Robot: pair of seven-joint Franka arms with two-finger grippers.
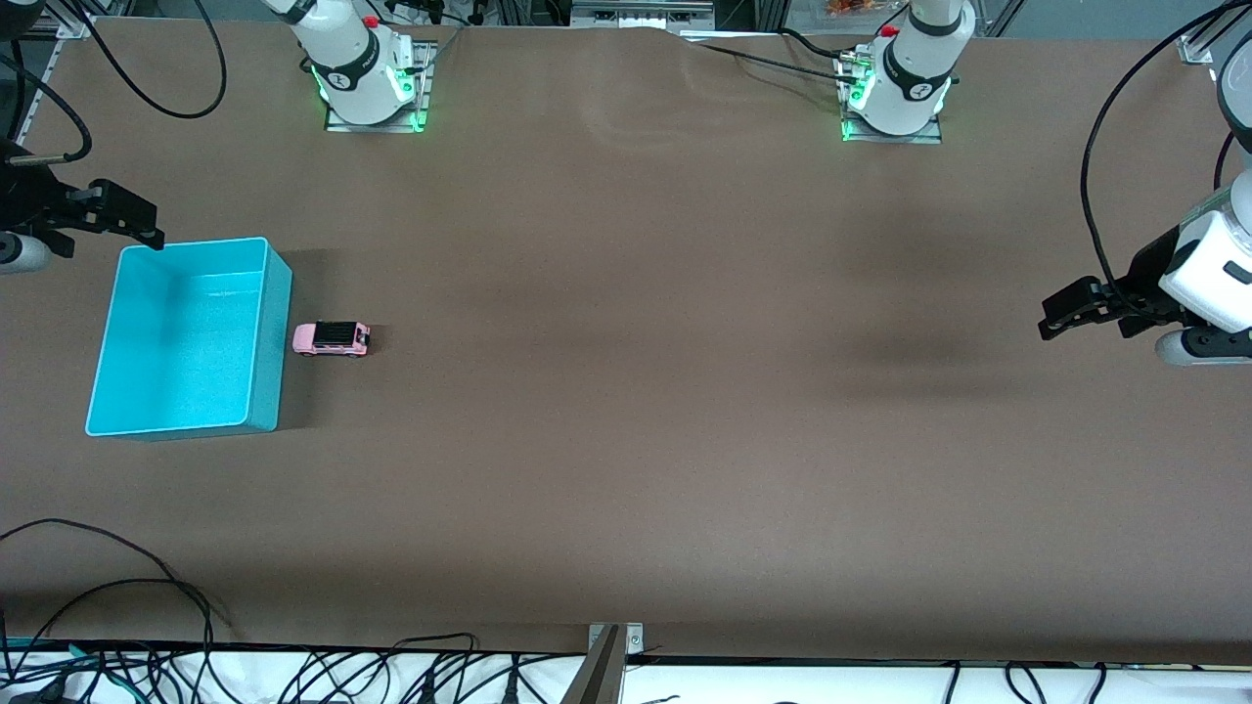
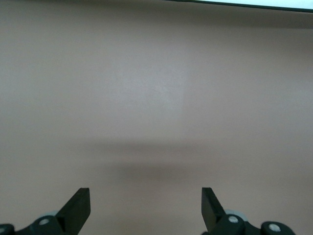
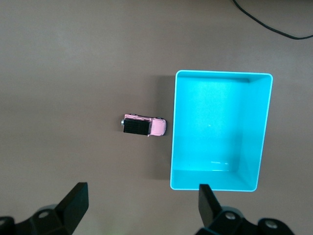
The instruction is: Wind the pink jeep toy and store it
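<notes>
- Pink jeep toy [image 1: 332,338] sits on its wheels on the brown surface [image 1: 626,391], toward the right arm's end, black roof up; it also shows in the right wrist view [image 3: 143,126]
- Jeep stands just beside the long wall of the turquoise bin [image 1: 108,381], a narrow strip of surface between them, not touching
- Bin [image 3: 172,147] is open-topped, nothing visible inside it, close to the surface edge at the right arm's end
- Right tool [image 1: 117,220] hangs in the air over the bin's corner on the robot-base side; fingers spread wide, nothing held
- In the right wrist view the two dark fingertips [image 3: 76,200] stand well apart, with jeep and bin below them
- Left tool [image 1: 1076,311] hangs over bare surface near the left arm's end, well apart from the jeep; fingers [image 2: 78,208] spread wide, empty
- Loose black cables [image 1: 117,596] lie along the surface edge nearest the front camera
</notes>
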